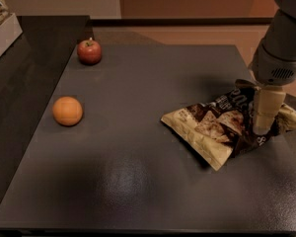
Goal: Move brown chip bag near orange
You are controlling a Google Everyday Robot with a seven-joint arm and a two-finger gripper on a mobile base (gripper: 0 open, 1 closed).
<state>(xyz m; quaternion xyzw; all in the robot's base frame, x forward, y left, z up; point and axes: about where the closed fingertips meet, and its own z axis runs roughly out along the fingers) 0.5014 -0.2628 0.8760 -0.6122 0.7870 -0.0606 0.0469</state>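
**Pincer at the bag's right end; orange well off to the left**

The pincer is seen at the right edge of the frame, lowered from above onto the right-hand part of the brown chip bag and touching its crinkled surface. Whether it is apart or clamped on the bag cannot be told.

The bag lies flat on the tabletop at centre right. Its long axis runs roughly across the frame, and its cream-tan end reaches left and downward, away from the pincer. Most of the bag is therefore on the side facing the goal.

The orange rests at the left middle of the frame, well apart from the bag and at almost the same height in the picture. A red apple stands above it, near the upper left.

The carry is judged to be an almost straight run leftward. The bag's leading cream end would reach the orange first, so it should be stopped just beside the fruit and below the apple.
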